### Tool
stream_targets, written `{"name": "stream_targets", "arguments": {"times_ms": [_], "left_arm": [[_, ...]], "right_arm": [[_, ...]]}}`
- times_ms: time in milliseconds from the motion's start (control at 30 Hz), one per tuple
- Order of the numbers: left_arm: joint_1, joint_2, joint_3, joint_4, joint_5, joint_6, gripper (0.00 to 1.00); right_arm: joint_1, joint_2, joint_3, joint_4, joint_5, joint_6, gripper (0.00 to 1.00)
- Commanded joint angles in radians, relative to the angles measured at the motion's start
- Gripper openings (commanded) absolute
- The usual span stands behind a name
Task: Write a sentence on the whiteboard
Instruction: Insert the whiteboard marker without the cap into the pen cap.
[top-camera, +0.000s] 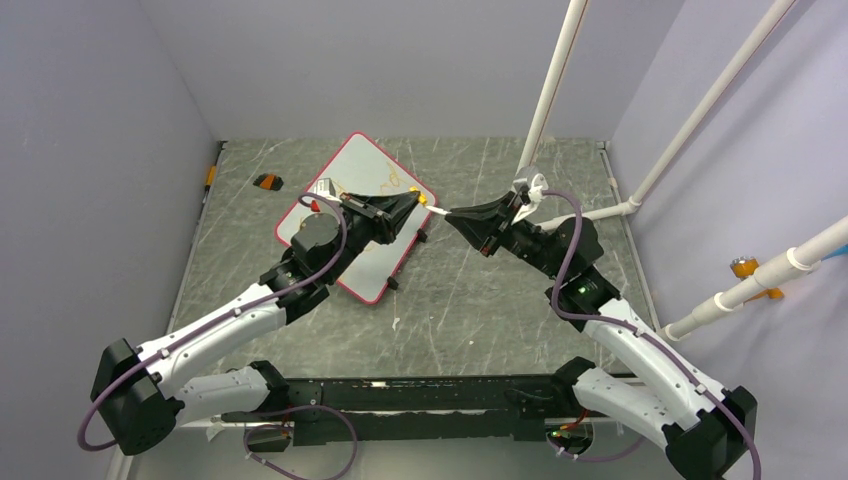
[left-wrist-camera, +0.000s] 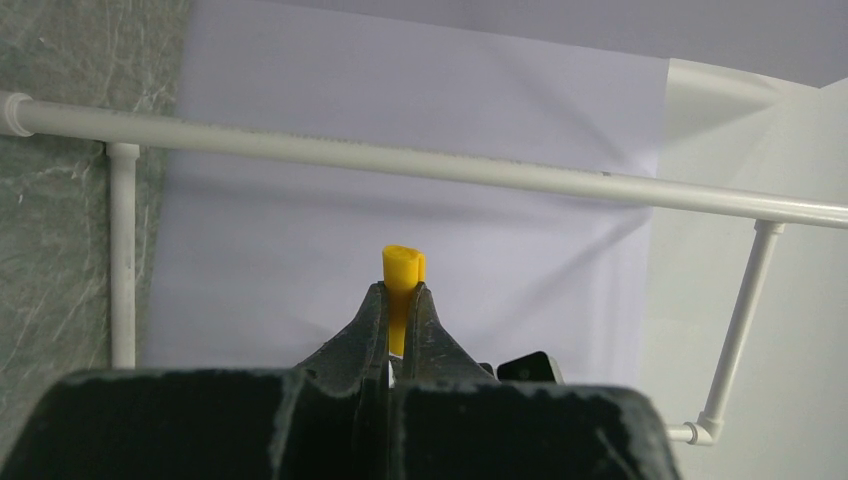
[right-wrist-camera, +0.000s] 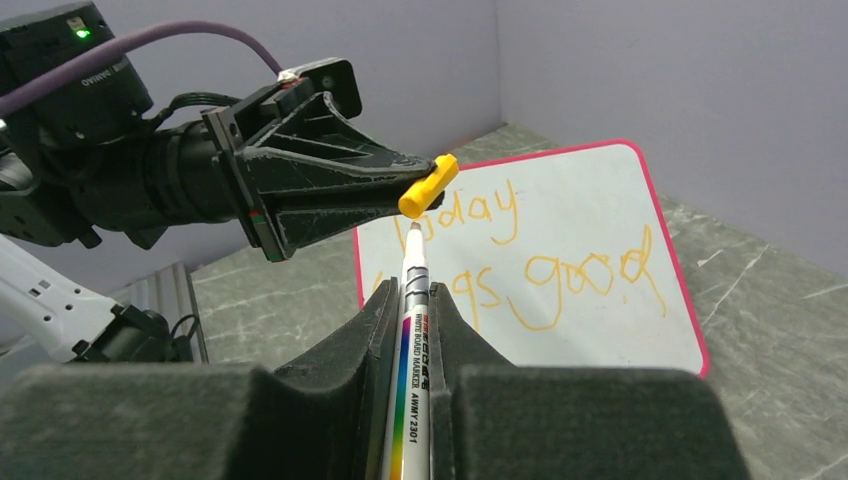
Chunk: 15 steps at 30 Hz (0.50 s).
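Observation:
The whiteboard lies tilted on the table at the back left, with a red-pink frame; it also shows in the right wrist view. The sentence in orange-yellow reads about "today ...gs good" in two lines. My right gripper is shut on the white marker pen, its tip pointing at a yellow cap. My left gripper is shut on that cap. In the top view the left gripper and right gripper meet tip to tip above the board's right edge.
A small orange-and-black object lies on the table left of the board. White pipes rise at the back right and along the right wall. The enclosure walls stand close on all sides.

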<state>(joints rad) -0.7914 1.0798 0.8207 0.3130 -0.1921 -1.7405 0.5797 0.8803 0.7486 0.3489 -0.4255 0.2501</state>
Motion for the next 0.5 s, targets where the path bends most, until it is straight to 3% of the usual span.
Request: {"name": "stream_targets", "arguments": {"times_ms": [0,467], "left_arm": [[-0.009,0.006,0.043,-0.006,-0.016,-0.022,0.00],[-0.009,-0.022,0.035,-0.051,-0.066,-0.025,0.00]], "right_arm": [[0.008,0.009,0.026,0.018,0.021,-0.020,0.00],[0.011,-0.033,0.034,-0.011,-0.014,-0.058,0.00]]}}
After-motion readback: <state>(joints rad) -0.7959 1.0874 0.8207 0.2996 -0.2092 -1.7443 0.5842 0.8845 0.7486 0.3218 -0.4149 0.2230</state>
